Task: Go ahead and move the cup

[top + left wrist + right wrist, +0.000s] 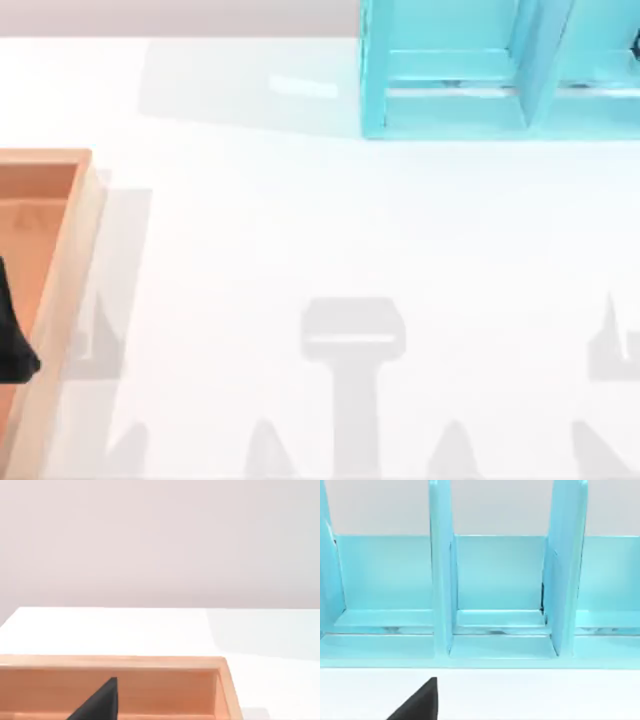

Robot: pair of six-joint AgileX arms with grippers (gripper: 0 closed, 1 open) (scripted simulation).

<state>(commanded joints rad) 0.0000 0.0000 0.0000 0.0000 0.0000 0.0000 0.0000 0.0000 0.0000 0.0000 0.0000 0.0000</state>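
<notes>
- Left tool (97,702) hovers over the wooden tray (60,300); its opening cannot be told.
- Right tool (417,702) faces the turquoise shelf rack (450,110), likewise unclear.

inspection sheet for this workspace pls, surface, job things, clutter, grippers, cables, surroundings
surface: white table, bare in the middle, arm shadows near its front edge.
job's things: cup, nothing seen.
clutter: wooden tray at the table's left edge; blue rack with upright dividers at the back right.
grippers: left gripper's dark finger over the tray; right gripper's dark finger faces the rack, over the table. Whether either is open cannot be told.
cables: nothing seen.
surroundings: plain pale wall behind the table.
</notes>
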